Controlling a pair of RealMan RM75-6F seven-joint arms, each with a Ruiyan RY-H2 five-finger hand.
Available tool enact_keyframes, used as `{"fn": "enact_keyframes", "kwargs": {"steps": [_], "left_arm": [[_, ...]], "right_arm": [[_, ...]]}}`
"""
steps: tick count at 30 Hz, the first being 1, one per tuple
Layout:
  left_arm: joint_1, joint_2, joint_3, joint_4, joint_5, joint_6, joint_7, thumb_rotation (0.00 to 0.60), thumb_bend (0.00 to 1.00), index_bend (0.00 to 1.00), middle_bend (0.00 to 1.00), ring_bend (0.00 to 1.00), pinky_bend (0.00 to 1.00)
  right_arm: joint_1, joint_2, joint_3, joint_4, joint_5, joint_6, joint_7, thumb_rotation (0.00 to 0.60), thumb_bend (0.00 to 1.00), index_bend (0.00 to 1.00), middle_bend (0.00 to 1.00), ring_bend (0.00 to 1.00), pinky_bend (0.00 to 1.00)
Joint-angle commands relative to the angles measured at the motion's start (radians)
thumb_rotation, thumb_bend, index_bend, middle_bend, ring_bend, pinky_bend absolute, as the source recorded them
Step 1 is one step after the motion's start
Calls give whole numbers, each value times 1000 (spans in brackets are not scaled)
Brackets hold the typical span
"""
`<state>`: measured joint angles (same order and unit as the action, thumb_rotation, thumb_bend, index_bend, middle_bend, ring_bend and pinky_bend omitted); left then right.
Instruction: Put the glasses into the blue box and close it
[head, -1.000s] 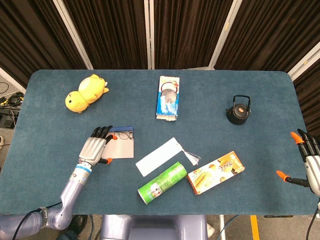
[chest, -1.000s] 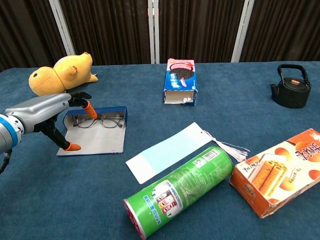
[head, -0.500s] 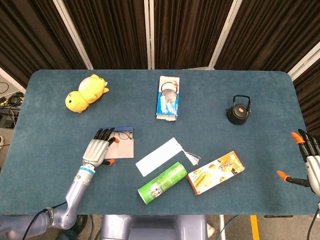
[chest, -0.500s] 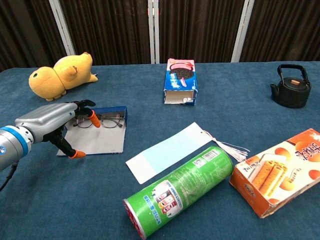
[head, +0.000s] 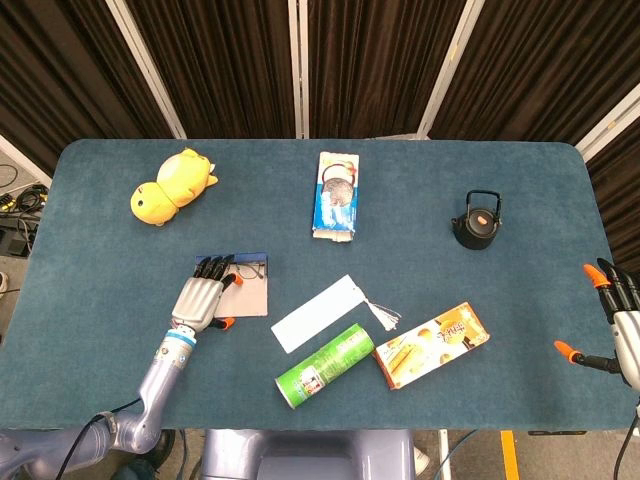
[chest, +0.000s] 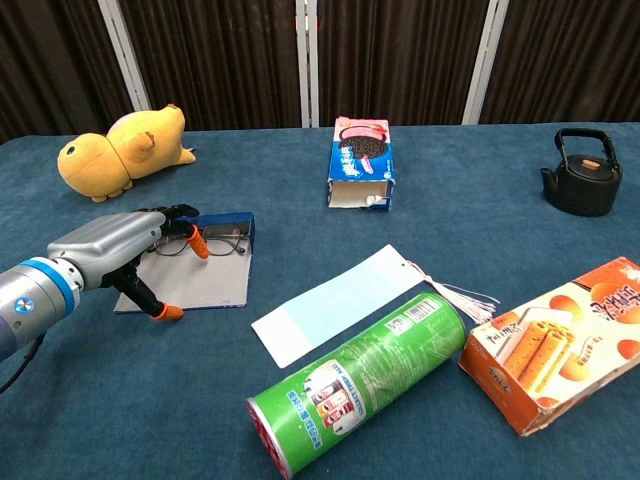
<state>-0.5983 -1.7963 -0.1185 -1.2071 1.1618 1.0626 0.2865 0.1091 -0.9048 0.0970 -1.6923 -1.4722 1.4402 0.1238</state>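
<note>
The blue box (head: 252, 297) (chest: 210, 283) lies open and flat on the table, left of centre. The glasses (head: 254, 269) (chest: 222, 242) lie along its far edge, against the raised blue rim. My left hand (head: 201, 297) (chest: 120, 244) hovers over the box's left part, fingers spread and pointing toward the glasses, holding nothing. Its thumb tip (chest: 168, 313) sits by the box's near edge. My right hand (head: 617, 325) shows only in the head view, at the table's right edge, fingers apart and empty.
A yellow plush duck (head: 170, 185) lies far left, a cookie box (head: 336, 193) at the back centre, a black teapot (head: 476, 220) at the right. A white paper strip (head: 320, 312), a green can (head: 324, 365) and an orange snack box (head: 432, 344) lie near the front.
My left hand has moved down toward the open box. The right hand has stayed put.
</note>
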Motion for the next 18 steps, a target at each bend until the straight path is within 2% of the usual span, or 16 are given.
{"fn": "enact_keyframes", "kwargs": {"steps": [1, 6, 10, 18], "left_arm": [[0, -9, -3, 16, 1, -8, -3, 600, 188, 313, 0, 0, 0], [2, -19, -1, 37, 10, -24, -24, 600, 197, 313, 0, 0, 0], [3, -18, -1, 39, 30, -21, -40, 600, 336, 322, 0, 0, 0], [6, -1, -9, 18, 33, -25, -30, 600, 477, 336, 0, 0, 0]], "right_arm": [[1, 0, 0, 1, 1, -2, 0, 600, 0, 0, 0, 0, 0], [2, -2, -1, 1, 2, -4, -5, 600, 0, 0, 0, 0, 0], [2, -3, 0, 0, 3, -4, -7, 600, 0, 0, 0, 0, 0], [2, -2, -1, 0, 2, -4, -5, 600, 0, 0, 0, 0, 0]]}}
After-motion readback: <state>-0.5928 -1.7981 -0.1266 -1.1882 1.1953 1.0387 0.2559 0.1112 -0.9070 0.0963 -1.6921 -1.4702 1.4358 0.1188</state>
